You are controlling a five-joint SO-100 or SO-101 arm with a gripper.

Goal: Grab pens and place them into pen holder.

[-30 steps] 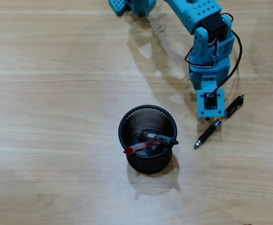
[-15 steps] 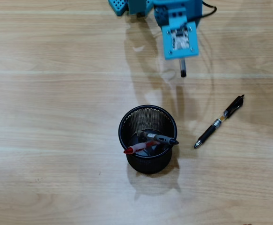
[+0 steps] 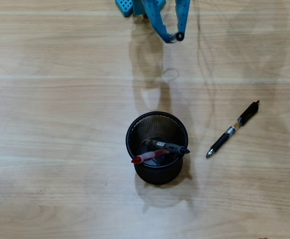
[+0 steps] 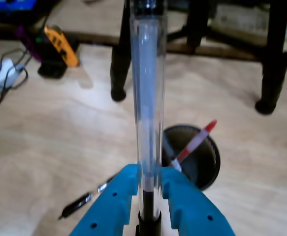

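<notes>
Item: our gripper [image 4: 149,189], risen, clamps a clear pen [image 4: 148,98]; pen holder [image 4: 209,169] ahead below; drop-off next.

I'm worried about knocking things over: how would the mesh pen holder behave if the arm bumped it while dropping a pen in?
The pen holder is open wire mesh, so probably light and easy to shove. It looks wide for its height, so sliding seems likelier than tipping. The red pen leans over its rim and might shift.
</notes>
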